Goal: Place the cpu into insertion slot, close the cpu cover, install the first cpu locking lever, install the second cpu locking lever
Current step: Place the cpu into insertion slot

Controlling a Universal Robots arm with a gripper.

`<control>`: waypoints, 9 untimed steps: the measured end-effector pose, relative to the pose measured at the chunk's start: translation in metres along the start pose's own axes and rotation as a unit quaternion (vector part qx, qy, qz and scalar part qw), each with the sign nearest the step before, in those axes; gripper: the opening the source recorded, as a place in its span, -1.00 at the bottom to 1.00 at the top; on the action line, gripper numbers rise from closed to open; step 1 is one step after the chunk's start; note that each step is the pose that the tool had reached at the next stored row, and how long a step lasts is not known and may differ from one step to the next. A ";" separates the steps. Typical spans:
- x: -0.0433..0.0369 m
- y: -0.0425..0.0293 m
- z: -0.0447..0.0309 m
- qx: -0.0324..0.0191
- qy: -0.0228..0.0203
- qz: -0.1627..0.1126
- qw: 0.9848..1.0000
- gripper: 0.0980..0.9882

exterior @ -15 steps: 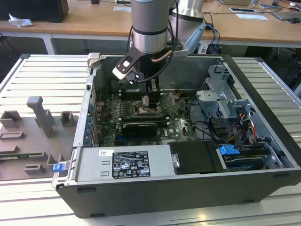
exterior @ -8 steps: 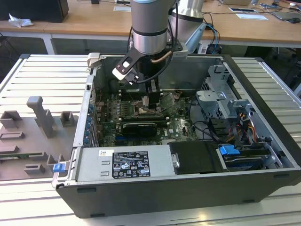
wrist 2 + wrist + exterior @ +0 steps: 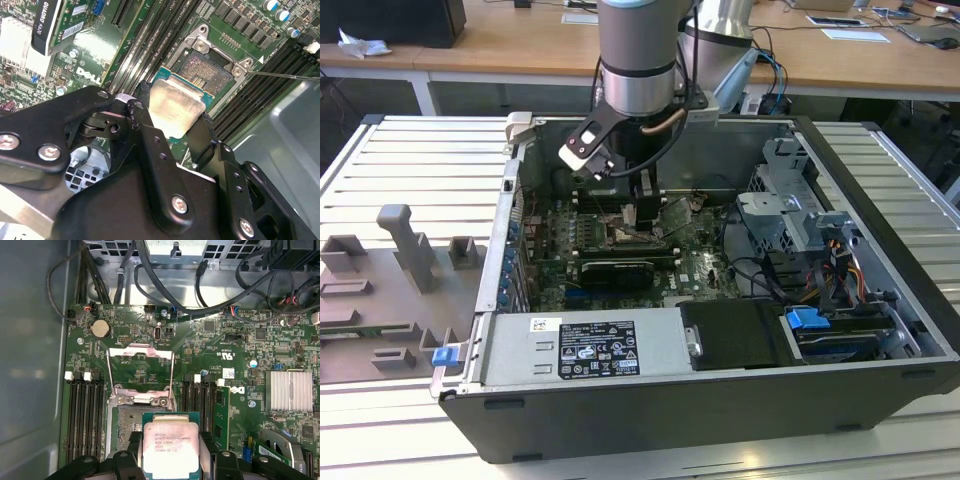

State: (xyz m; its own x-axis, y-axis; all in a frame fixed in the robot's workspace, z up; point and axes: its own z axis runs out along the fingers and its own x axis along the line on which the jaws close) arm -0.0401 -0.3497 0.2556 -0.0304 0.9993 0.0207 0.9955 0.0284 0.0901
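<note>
Clamped on two opposite edges of the cpu (image 3: 175, 105), the jaws of the gripper (image 3: 172, 117) hold it flat, silvery top up, just over the near edge of the insertion slot (image 3: 207, 72), not seated in it. Beyond the slot, in the first wrist view, the cpu cover (image 3: 141, 352) is swung open over the green motherboard (image 3: 220, 340), with long memory slots (image 3: 85, 415) flanking the socket. In the exterior view the arm reaches down into an open computer case (image 3: 720, 410).
</note>
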 end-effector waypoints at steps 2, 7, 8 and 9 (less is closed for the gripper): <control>0.0008 -0.0007 0.0010 0.000 0.000 0.000 1.000 -0.01; 0.0070 -0.0010 0.0050 0.000 0.000 0.002 1.000 -0.01; 0.0084 -0.0010 0.0056 0.000 0.000 0.002 1.000 -0.01; 0.0092 -0.0011 0.0062 0.000 0.000 0.003 1.000 -0.01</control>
State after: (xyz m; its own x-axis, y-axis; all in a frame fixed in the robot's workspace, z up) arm -0.0410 -0.3404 0.2496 -0.0249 0.9995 0.0205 0.9957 0.0229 0.0900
